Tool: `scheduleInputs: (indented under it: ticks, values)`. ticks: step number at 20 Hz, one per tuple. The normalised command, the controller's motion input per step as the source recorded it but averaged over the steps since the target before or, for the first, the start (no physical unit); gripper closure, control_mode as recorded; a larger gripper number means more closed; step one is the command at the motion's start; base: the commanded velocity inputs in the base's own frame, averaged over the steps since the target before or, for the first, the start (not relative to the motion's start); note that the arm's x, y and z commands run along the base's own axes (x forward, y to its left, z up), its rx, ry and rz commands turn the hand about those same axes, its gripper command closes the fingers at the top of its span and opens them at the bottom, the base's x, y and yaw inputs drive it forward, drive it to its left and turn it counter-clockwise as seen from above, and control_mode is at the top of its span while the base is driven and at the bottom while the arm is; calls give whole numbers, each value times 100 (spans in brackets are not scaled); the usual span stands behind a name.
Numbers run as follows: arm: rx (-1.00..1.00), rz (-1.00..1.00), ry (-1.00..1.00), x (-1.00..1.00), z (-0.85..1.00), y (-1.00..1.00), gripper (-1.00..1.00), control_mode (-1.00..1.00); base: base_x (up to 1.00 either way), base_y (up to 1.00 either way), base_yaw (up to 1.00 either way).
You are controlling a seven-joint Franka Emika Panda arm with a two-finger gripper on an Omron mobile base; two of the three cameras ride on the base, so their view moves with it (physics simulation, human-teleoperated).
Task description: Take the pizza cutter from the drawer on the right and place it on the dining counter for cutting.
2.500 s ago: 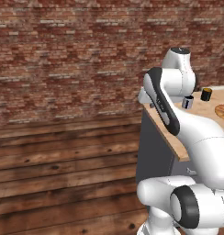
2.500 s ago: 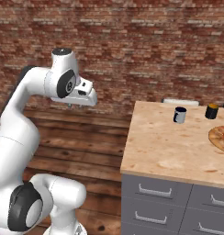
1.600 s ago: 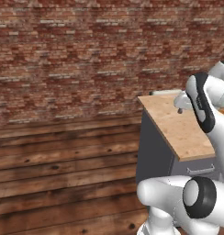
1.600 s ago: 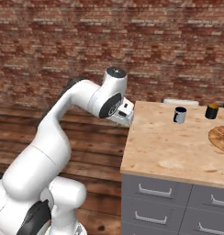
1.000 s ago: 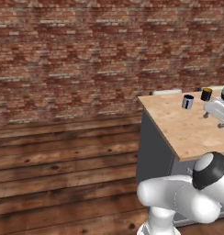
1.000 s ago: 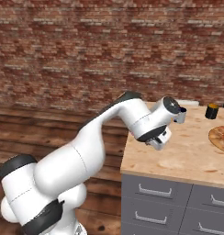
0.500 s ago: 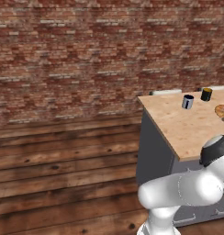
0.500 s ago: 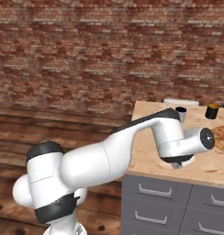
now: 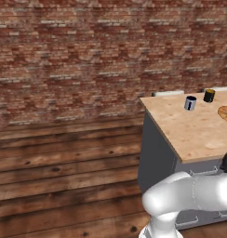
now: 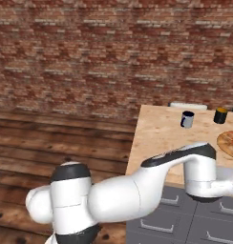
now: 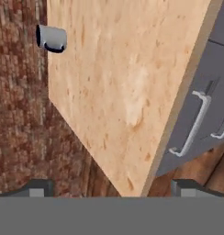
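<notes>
The pizza cutter lies shut away in a closed drawer (image 11: 196,114) under the dining counter (image 10: 156,138), so how it will handle is a judgement from its kind: a small, light, rigid tool, with a thin metal wheel that is slick, sharp-edged and free to roll, and a short wooden handle that gives the fingers a firm, dry hold. The handle is the place to take it, across its width and close to the wheel end so it does not swing — the blade itself would slip or turn between the pads. The gripper (image 11: 109,187) hangs over the near edge of the counter top, looking along the wood with the grey drawer fronts and their silver bar handles just to its right in the hand view; its two dark fingertips (image 11: 38,187) stand wide apart with nothing between them, so it is released and empty. A grey mug (image 10: 187,119) and a dark cup (image 10: 220,115) stand toward the far edge, and a pizza (image 10: 230,143) lies at the right. The cutter sits somewhere below and beside the tool, behind a front that must be pulled out first.
</notes>
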Motion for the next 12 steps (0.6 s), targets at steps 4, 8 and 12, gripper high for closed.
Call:
scheduleInputs:
  ticks: [4,8,12]
  values:
    - [16,-25,0,-14,-45,-28,-100,-100,0,0,0]
    - [13,-23,0,-7,-54,-16,-100,-100,0,0,0]
    - [14,-24,0,0,-56,-11,-100,-100,0,0,0]
